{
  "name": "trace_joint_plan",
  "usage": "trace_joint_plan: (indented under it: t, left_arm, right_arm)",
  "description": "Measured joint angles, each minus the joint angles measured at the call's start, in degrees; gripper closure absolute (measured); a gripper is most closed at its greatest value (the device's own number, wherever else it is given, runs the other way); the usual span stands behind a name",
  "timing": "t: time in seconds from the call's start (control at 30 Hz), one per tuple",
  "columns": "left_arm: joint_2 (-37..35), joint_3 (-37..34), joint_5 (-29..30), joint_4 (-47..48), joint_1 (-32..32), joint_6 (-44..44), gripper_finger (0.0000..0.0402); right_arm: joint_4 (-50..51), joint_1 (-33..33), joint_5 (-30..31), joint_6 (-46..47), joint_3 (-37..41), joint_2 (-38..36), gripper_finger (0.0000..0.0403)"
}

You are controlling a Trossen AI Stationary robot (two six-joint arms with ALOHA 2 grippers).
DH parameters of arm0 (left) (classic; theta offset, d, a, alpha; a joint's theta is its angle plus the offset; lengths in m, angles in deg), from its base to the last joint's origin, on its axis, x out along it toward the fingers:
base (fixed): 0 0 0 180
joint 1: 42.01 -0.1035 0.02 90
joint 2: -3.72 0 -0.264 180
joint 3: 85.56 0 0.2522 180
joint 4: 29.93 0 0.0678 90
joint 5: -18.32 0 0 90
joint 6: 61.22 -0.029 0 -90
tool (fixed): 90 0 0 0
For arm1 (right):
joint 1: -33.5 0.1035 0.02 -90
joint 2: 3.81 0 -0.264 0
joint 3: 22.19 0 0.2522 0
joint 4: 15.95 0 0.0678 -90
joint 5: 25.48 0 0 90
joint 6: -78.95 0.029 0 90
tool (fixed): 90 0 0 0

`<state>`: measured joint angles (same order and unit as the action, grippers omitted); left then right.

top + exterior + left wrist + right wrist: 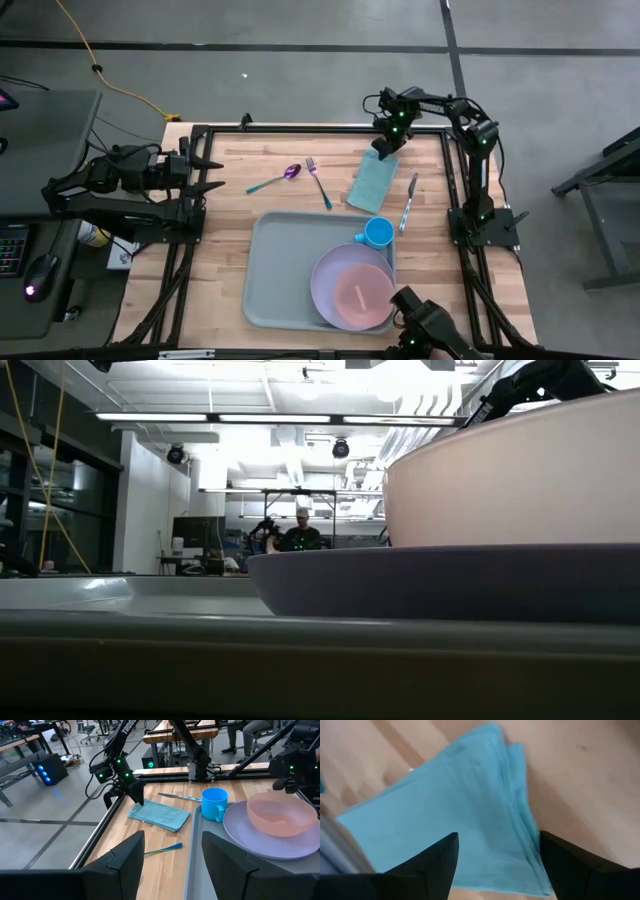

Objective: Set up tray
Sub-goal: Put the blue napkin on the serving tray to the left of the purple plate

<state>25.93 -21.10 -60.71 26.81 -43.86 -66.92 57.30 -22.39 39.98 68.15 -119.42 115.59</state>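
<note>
High view: your right gripper is hovering part open, empty, over the folded teal napkin at 12 o'clock from the tray. Left gripper is waiting open at 9 o'clock.
Right wrist view: napkin is looking soft, light; pinch its stacked edge.
Left wrist view: tray, probably stiff, is carrying plate, bowl, blue mug.

In the low view the plate and bowl fill the right part of the frame, hiding most of the table beyond them. Below the right gripper the folded cloth is blurred and wholly inside the picture's edges.
</note>
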Motion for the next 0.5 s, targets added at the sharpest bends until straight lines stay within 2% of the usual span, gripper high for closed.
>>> trace_joint_plan:
  t: [0.5]
  left_arm:
    - [0.0, 0.0, 0.0, 0.1, 0.0, -0.1, 0.0174]
  right_arm:
    - [-0.5, 3.9, 1.0, 0.7, 0.0, 0.0, 0.0157]
